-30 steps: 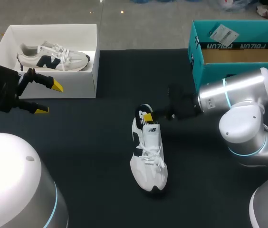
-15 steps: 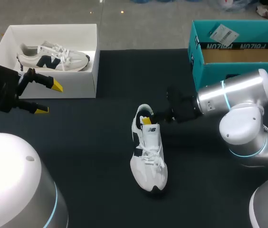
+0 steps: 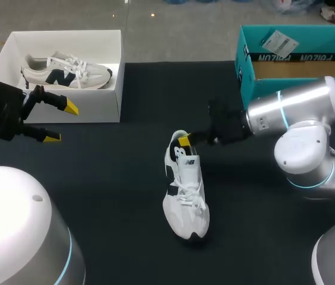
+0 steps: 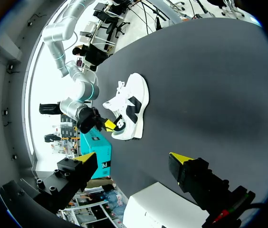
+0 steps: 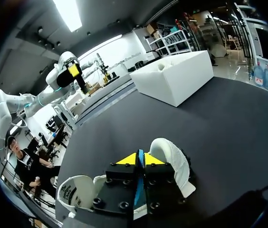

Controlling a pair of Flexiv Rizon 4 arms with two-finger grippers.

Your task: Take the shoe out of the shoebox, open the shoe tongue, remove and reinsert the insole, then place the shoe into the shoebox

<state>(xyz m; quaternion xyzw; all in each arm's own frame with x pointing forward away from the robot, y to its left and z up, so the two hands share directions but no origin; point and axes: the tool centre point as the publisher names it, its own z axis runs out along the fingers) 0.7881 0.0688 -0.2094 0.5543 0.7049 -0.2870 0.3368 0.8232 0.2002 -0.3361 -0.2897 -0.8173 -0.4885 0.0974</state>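
A white sneaker [image 3: 185, 193] lies on the black table [image 3: 108, 178], heel toward the far side. My right gripper [image 3: 185, 141] is at its heel opening. In the right wrist view that gripper [image 5: 140, 159] has its yellow tips pressed together on a thin blue edge, apparently the insole. The heel collar [image 5: 173, 156] is on one side of the tips and the tongue [image 5: 74, 191] on the other. My left gripper [image 3: 51, 122] hangs open and empty in front of the white box [image 3: 109, 89]. The left wrist view shows its gripper [image 4: 133, 157] far from the sneaker [image 4: 130, 102].
A second sneaker [image 3: 66, 70] lies in the white box at the far left. At the far right, an open teal shoebox [image 3: 247, 65] stands behind my right arm. Bare black table lies between the box and the sneaker.
My right gripper dipped deeper into the heel opening, then came back up a little with its tips together. The left arm and the sneaker have not moved.
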